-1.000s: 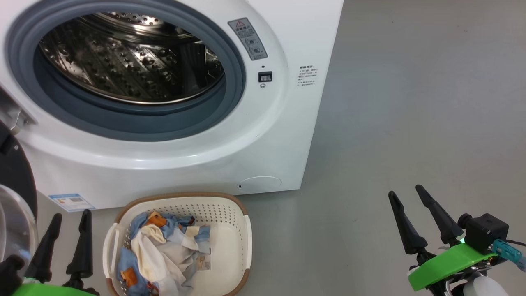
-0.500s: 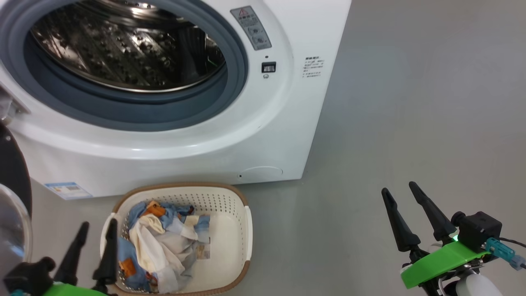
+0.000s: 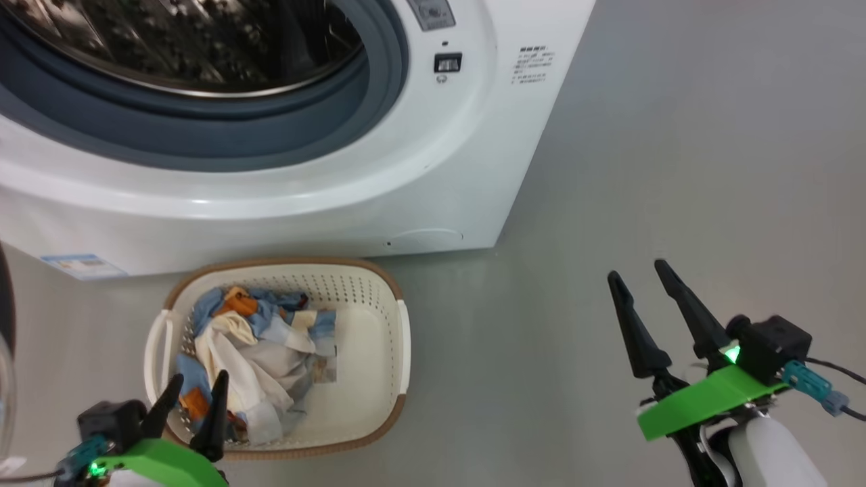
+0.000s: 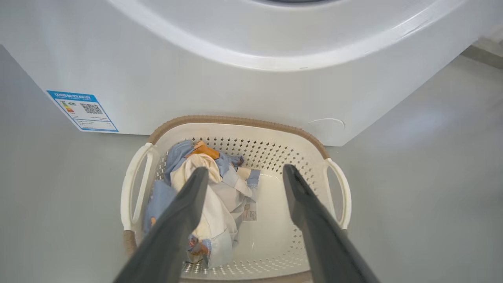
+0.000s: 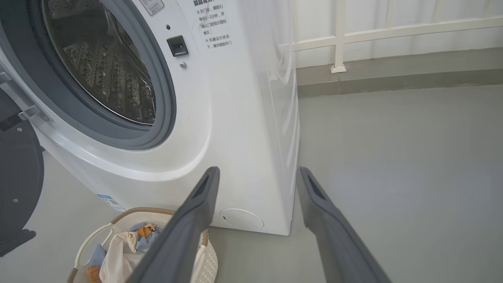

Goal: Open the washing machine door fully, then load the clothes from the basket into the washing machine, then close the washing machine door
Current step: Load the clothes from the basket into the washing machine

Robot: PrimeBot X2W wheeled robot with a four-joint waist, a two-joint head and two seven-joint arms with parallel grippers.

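Note:
The washing machine (image 3: 440,176) stands with its steel drum (image 5: 106,74) exposed. Its black door (image 5: 19,177) is swung out to the left. On the floor in front sits the cream basket (image 3: 379,284), with the light-blue and cream clothes (image 3: 250,352) piled in its left half. My left gripper (image 3: 199,376) hovers open over the basket's near left corner, above the clothes (image 4: 220,196), with nothing between its fingers. My right gripper (image 3: 636,270) is open and empty over bare floor, well to the right of the basket.
Grey floor (image 3: 676,169) stretches to the right of the machine. A blue energy sticker (image 4: 82,111) and a round service cap (image 3: 426,238) mark the machine's lower front. A white railing (image 5: 373,33) and a low wall run behind the machine's right side.
The head camera has tilted down, so the scene has shifted up. My left gripper has moved right, from beside the basket to over its near left corner. Both grippers stay open.

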